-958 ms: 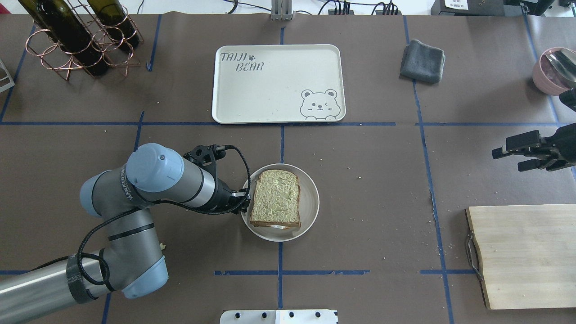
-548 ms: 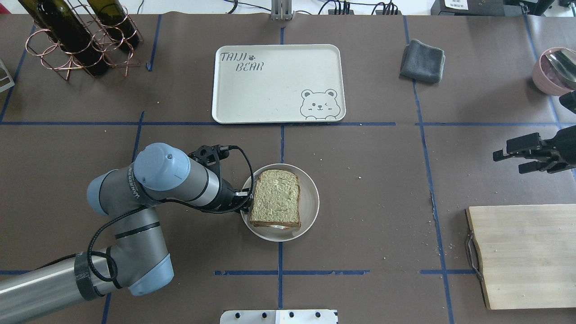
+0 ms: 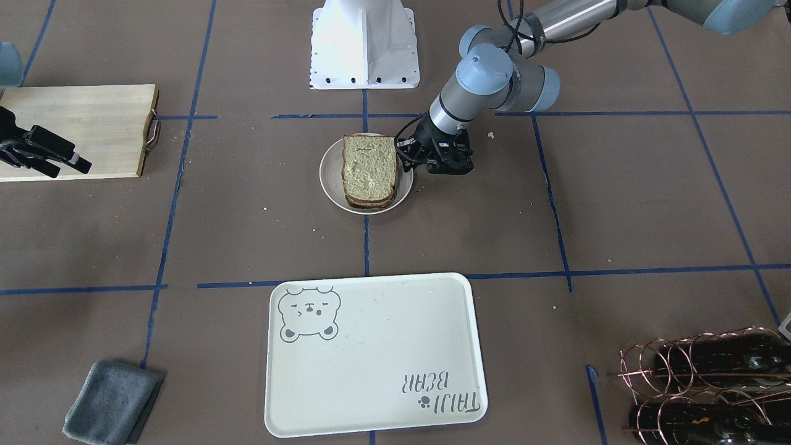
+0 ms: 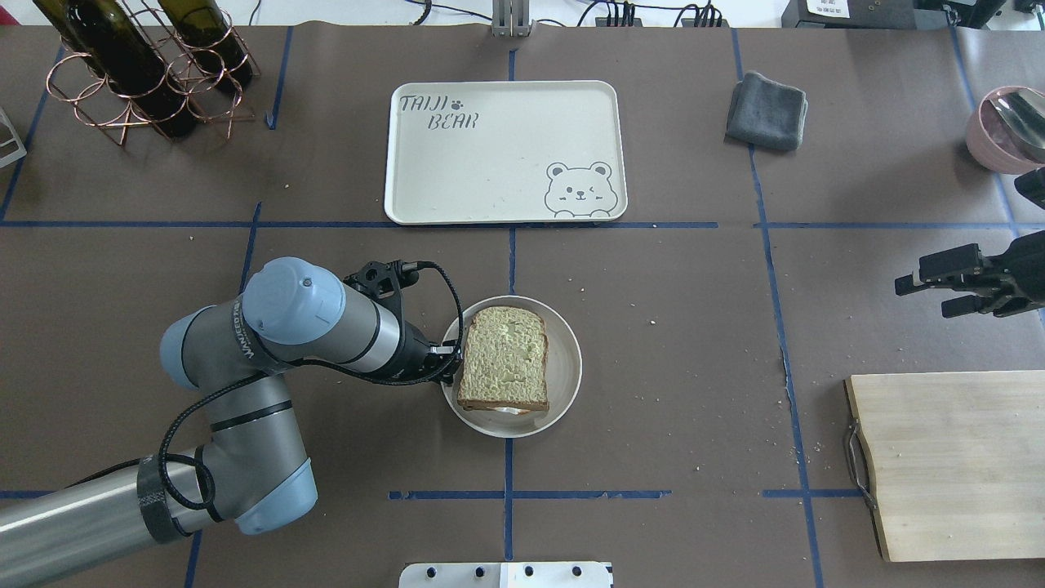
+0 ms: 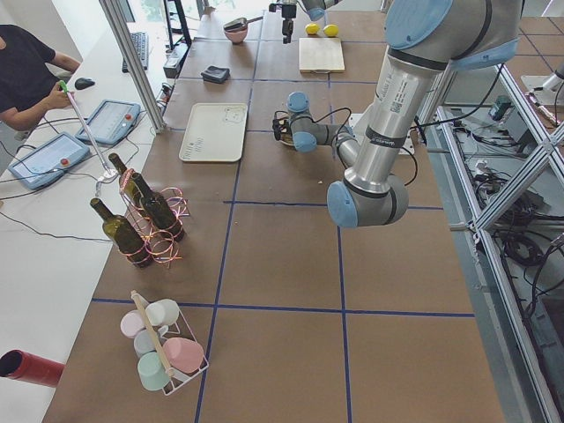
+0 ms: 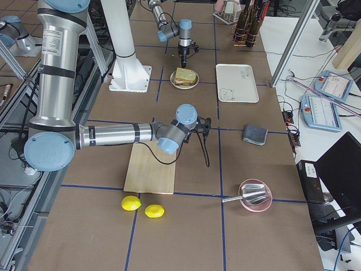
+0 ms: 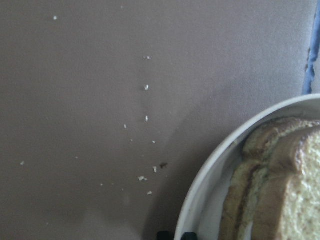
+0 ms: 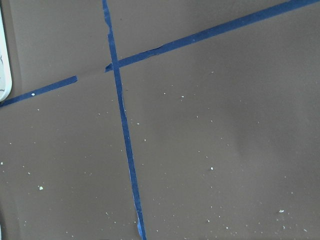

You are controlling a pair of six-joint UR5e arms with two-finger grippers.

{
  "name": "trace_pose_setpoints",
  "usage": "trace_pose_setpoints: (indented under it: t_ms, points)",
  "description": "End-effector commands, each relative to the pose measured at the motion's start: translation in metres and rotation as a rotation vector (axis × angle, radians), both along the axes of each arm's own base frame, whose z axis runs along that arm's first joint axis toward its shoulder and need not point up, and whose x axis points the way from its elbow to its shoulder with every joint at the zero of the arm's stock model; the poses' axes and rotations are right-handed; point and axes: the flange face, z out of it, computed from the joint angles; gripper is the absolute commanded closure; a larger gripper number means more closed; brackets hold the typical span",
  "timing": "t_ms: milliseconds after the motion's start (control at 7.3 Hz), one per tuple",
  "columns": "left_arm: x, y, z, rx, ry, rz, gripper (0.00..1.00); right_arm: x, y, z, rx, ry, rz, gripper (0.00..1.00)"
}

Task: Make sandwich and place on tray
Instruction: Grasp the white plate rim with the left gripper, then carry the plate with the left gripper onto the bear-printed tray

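The sandwich, two tan bread slices with a bit of white egg at the near edge, lies on a small round white plate at the table's middle. It also shows in the front view and the left wrist view. My left gripper is low at the plate's left rim, and its fingertips look shut on that rim. The cream tray with the bear drawing lies beyond the plate and holds nothing. My right gripper is open and holds nothing, above the table at the far right.
A wooden cutting board lies at the near right. A folded grey cloth lies right of the tray, and a pink bowl is at the right edge. A copper rack with wine bottles stands at the far left.
My left arm has moved slightly right, and the plate with the sandwich has shifted a little right with it. My right gripper has hardly moved.
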Motion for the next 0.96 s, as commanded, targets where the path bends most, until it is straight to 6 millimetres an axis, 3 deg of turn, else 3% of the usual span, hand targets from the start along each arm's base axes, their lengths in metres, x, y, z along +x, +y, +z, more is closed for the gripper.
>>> trace_pose_setpoints:
  t_ms: [0,274,411,548,685,821]
  points:
    - [-0.017,-0.004,-0.022,-0.062,0.067,-0.054,1.00,0.000,0.000,0.001,-0.001,0.001,-0.001,0.00]
    - [-0.024,-0.012,-0.039,-0.264,0.143,-0.152,1.00,0.001,0.000,0.002,-0.003,0.002,0.001,0.00]
    - [-0.015,-0.026,-0.056,-0.349,0.163,-0.257,1.00,0.003,0.005,0.007,-0.006,0.006,0.003,0.00]
    - [0.007,-0.063,-0.066,-0.404,0.156,-0.370,1.00,0.007,0.012,0.012,-0.004,0.004,0.002,0.00]
    - [0.026,-0.109,-0.063,-0.435,0.120,-0.447,1.00,0.008,0.014,0.014,-0.006,0.006,0.003,0.00]
    - [0.028,-0.151,-0.065,-0.441,0.102,-0.526,1.00,0.010,0.018,0.017,-0.003,0.005,0.003,0.00]
